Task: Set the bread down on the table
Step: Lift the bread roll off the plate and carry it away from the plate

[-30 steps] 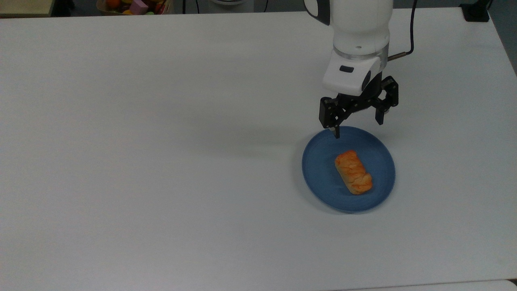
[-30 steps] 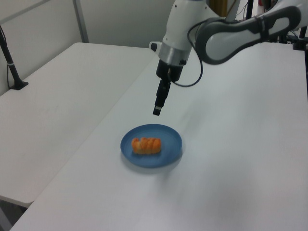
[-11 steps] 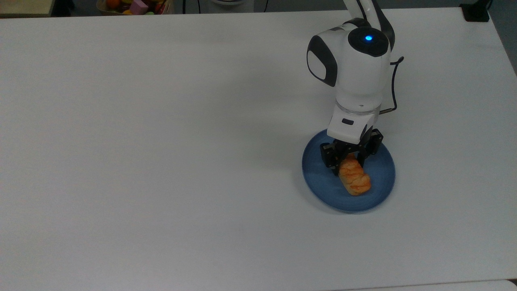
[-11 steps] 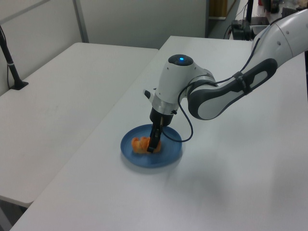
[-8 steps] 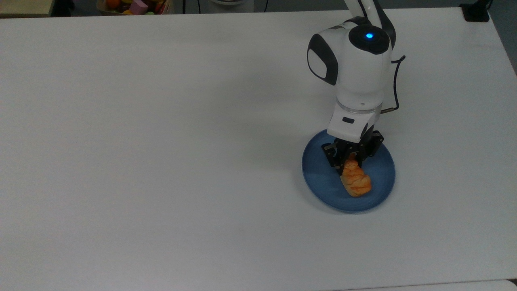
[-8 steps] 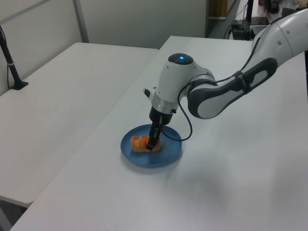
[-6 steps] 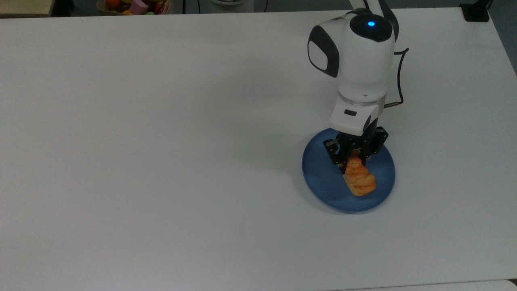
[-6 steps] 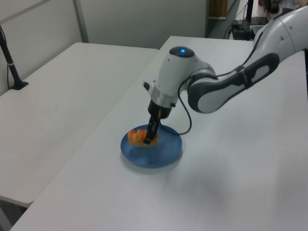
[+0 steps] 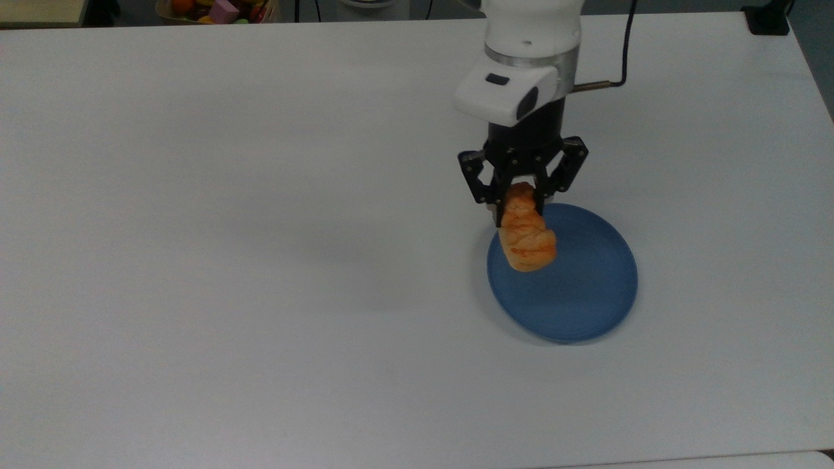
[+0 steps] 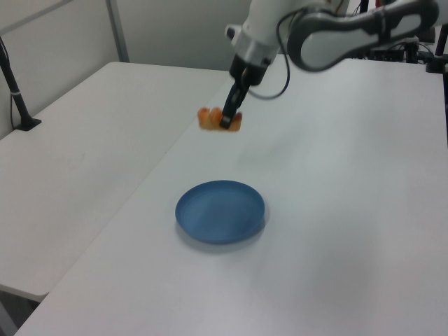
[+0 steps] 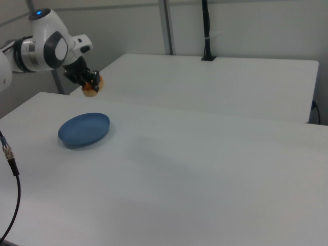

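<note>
The gripper [image 9: 519,202] is closed on the bread [image 9: 526,231], pinching it near 1 end, so most of the roll sticks out sideways from the fingers. The bread is in the air, well above the blue plate [image 10: 220,211]; in the top view it overlaps the plate's upper-left rim, and in the left view it hangs clear above the plate.

Risks, as judged from this hold:
- The grip sits off-centre. The free end may swing or pivot between the fingers during travel, and the bread may slip out.
- A flaky, glazed crust could crumble or slide under the pinch.
- If released at this height, the bread may bounce or roll, possibly back onto the plate instead of the table [image 9: 260,228].
- A release too close to the plate may leave the roll leaning on its rim.

Count: 1 bread, 1 plate, 1 gripper, 1 table in use; 1 further white table [image 10: 84,133] stands beside it in the left view.
</note>
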You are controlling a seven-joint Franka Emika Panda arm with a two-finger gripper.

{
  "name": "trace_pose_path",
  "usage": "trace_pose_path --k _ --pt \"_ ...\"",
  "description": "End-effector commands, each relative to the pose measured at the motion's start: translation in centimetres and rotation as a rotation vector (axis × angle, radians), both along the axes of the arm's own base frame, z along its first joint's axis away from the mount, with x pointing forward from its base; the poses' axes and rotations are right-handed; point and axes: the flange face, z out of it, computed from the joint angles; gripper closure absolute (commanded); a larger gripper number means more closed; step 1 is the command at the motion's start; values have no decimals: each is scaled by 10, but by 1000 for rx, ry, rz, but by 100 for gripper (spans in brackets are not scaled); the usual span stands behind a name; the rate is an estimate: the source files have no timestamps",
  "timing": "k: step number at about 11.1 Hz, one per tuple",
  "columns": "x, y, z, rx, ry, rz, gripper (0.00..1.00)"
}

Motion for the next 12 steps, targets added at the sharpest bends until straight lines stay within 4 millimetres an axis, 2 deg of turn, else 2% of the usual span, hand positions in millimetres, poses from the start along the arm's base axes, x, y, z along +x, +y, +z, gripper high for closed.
trace_pose_path --k 1,3,6,9,11,12 --pt "-22 -79 24 -5 72 24 54" --pt "-19 -146 33 1 102 40 54" --pt "-12 -247 29 -15 125 21 54" --pt "-5 -372 5 14 115 -30 54" --pt "1 -439 -10 18 65 -42 54" --pt "4 -463 -27 7 37 -62 54"
